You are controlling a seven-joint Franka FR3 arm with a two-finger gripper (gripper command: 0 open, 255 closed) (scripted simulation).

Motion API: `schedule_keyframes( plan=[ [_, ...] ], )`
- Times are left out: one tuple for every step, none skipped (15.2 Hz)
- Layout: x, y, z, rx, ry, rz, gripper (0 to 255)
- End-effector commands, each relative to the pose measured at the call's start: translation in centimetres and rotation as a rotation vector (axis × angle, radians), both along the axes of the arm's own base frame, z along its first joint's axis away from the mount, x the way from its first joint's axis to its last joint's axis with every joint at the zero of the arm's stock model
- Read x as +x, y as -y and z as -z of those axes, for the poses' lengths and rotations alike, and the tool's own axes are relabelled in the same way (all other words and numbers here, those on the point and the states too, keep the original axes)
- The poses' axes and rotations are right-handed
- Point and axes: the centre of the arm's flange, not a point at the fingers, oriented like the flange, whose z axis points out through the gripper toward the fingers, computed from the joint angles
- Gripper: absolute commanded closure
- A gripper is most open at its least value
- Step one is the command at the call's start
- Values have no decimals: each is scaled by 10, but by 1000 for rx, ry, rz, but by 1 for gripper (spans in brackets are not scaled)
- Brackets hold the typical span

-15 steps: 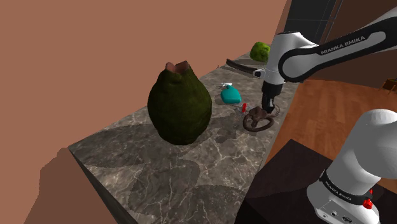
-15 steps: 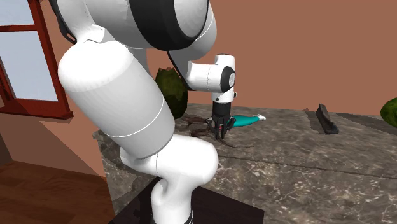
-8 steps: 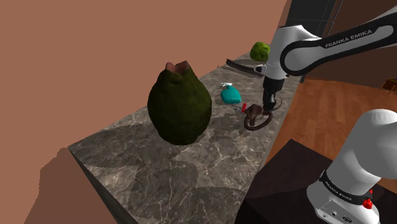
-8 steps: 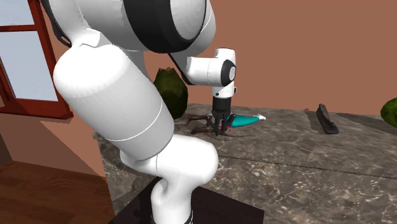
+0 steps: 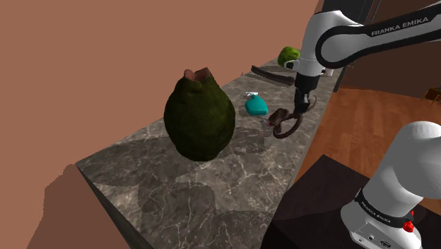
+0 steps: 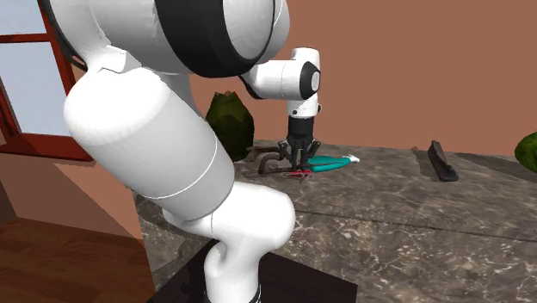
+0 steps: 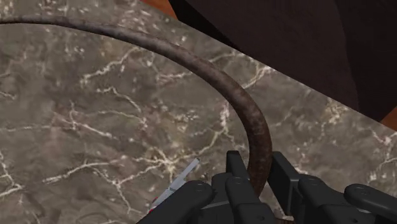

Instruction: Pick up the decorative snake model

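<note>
The snake model (image 5: 285,126) is a thin brown coiled loop, hanging a little above the dark marble counter (image 5: 212,191) near its edge. My black gripper (image 5: 301,112) is shut on one strand of the coil from above. In the second exterior view the snake (image 6: 272,160) dangles from the gripper (image 6: 301,158) with a gap under it. In the wrist view the brown body (image 7: 210,70) curves away from the gripper (image 7: 257,168), clasped between the two fingers.
A big dark green rounded object (image 5: 200,117) stands on the counter beside the snake. A teal item (image 5: 256,106), a small red-tipped thing (image 6: 301,173), a black bar (image 5: 272,73) and a green lump (image 5: 288,56) lie farther along. The wall backs the counter; wooden floor lies below its edge.
The gripper has risen with the snake in it. The coil lay on the counter a second ago and now hangs above the surface.
</note>
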Motion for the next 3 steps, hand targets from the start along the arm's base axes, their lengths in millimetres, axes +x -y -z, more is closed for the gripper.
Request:
schedule_keyframes(
  plan=[
    [-1, 0, -11, 0, 0, 0, 255],
    [-1, 0, -12, 0, 0, 0, 255],
    [-1, 0, -12, 0, 0, 0, 255]
  ],
)
